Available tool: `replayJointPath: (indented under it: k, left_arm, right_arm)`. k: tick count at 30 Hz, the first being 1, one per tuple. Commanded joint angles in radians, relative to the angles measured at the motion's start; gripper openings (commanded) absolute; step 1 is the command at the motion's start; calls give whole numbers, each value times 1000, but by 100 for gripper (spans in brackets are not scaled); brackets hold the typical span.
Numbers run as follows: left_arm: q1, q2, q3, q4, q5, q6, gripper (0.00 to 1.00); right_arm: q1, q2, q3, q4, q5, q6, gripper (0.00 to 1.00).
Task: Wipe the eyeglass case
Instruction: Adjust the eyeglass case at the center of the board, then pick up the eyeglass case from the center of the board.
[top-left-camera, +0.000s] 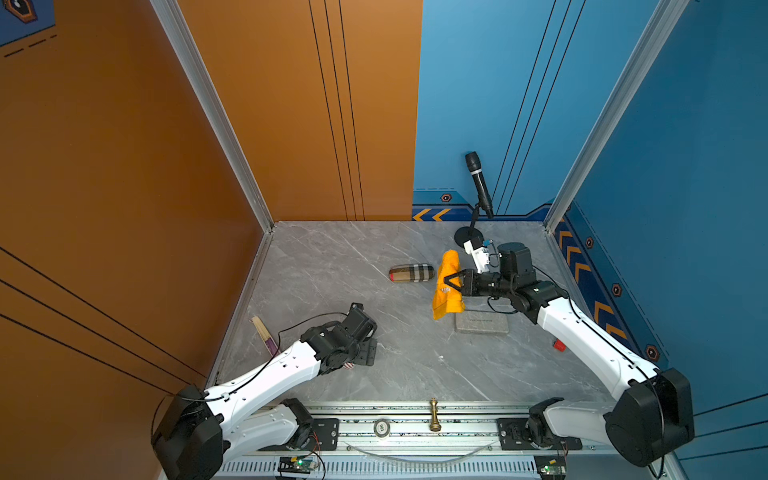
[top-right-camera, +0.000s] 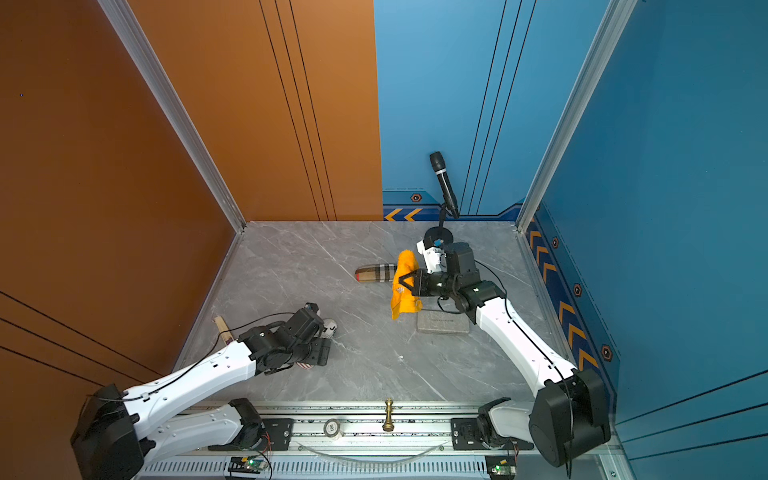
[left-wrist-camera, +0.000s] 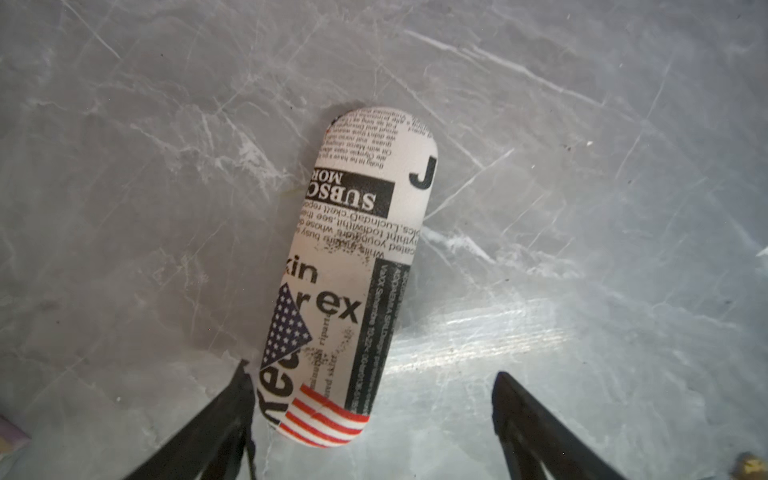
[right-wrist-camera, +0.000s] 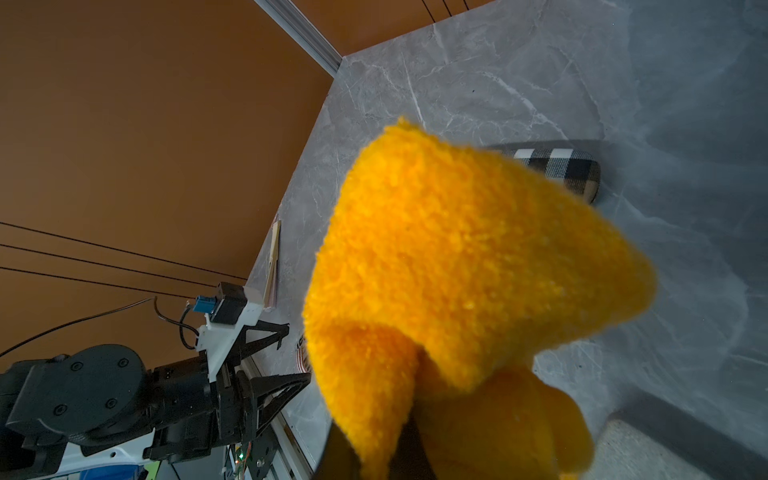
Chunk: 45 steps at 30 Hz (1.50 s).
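left gripper (left-wrist-camera: 372, 370): jaws wide, nothing held. It hangs low over one end of the newsprint case (left-wrist-camera: 353, 270), with one finger (left-wrist-camera: 232, 407) right at the case's edge and the other well clear.
right gripper (top-left-camera: 446, 283): clamped on the yellow cloth (top-left-camera: 449, 261), which is up off the worktop (top-left-camera: 332, 257) and droops on both sides.
newsprint case: closed, lying flat on the worktop under the left wrist. Mostly hidden in both top views.
plaid case (top-left-camera: 411, 273): a second case, mid worktop, near the cloth, not gripped.
target: can't tell which case is meant. The left gripper is lined up on the newsprint one.
handling: looks hard-shelled, light and rounded with a smooth skin. It will probably skate on the polished stone when rubbed, so it needs pinning.
hold point: across the narrow width near the flag end, which leaves the long top free for the cloth.
risk: an off-centre pinch on that rounded end could squirt it out.
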Motion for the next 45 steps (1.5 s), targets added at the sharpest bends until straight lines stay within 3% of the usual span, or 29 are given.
replayJointPath:
  k: [1, 12, 22, 23, 29, 40, 45]
  left_arm:
    - [31, -12, -51, 34, 21, 59, 90]
    - [60, 130, -45, 78, 93, 84, 89]
    - [25, 160, -61, 78, 28, 42, 87]
    - [25, 158, -62, 78, 19, 38, 82]
    - [22, 168, -58, 80, 25, 44, 76]
    - [-7, 242, -42, 79, 9, 25, 76]
    - [-11, 257, -34, 79, -11, 22, 61]
  right_arm:
    - [18, 19, 39, -31, 21, -33, 0]
    - [51, 44, 52, -30, 34, -35, 0]
    - [51, 58, 71, -37, 31, -47, 0]
    - [51, 60, 71, -38, 28, -47, 0]
    - [52, 56, 64, -42, 32, -52, 0]
    - [46, 50, 46, -34, 38, -54, 0]
    - [36, 54, 42, -31, 34, -53, 0]
